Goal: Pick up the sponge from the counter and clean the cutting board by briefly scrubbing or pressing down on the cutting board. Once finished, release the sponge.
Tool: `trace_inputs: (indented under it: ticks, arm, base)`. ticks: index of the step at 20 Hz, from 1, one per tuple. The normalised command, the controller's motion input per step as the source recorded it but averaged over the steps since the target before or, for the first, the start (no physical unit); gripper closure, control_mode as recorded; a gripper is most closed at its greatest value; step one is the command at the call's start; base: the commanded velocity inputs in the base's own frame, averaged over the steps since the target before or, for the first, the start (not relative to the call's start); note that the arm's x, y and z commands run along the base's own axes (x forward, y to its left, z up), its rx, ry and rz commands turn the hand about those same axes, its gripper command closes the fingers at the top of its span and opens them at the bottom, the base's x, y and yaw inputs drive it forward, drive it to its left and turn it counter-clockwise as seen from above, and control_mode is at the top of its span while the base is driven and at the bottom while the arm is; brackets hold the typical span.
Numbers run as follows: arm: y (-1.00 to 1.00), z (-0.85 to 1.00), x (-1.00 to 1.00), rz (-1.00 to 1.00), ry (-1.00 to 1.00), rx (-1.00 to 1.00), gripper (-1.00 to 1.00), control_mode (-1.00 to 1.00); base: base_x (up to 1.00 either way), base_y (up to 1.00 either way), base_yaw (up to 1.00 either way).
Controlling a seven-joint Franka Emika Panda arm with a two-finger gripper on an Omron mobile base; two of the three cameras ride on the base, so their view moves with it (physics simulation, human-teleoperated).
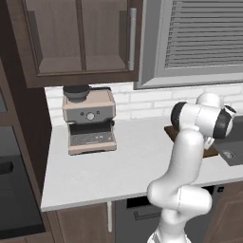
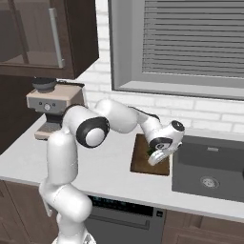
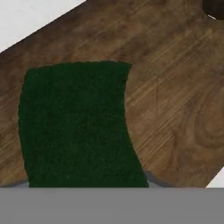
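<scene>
Pressing the small rectangular sponge with its dark green scouring top point(image 3: 76, 124) flat against the thin dark brown wooden cutting board point(image 2: 143, 159) looks like the step in hand, and doing it well calls for a short, even downward push with small strokes that stay inside the board's edges, away from the dark sink basin point(image 2: 209, 169) just to its right. The two-finger gripper point(image 2: 157, 156) appears closed around the sponge, though its fingertips are hidden behind the block, so the grip is a judgement. From the hand camera the green top covers the near left part of the board, with brown grain showing beyond and to the right. A strip of off-white counter point(image 3: 30, 19) shows past the board's far edge. Only then should the fingers part
</scene>
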Motion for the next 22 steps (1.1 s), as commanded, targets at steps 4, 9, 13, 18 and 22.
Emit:
trace_inputs:
  ticks: [4,9,13,18,22]
  arm:
    - [1.00,0.17,-0.21,0.25,0.02,-0.12,1.00,-1.00]
    - [1.00,0.65,0.08,0.20,0.15,-0.05,1.00,-1.00]
    - [1.00,0.76,0.00,0.14,0.10,-0.02,1.00,-1.00]
    - [0.97,0.23,0.08,0.09,0.15,0.00,1.00,-1.00]
    - [0.52,-0.79,0.40,0.00,0.17,0.20,1.00,-1.00]
  base:
    - [0.00,0.00,0.00]
    - [0.00,0.00,0.00]
    - [0.00,0.00,0.00]
    - [0.00,0.00,0.00]
    - [0.00,0.00,0.00]
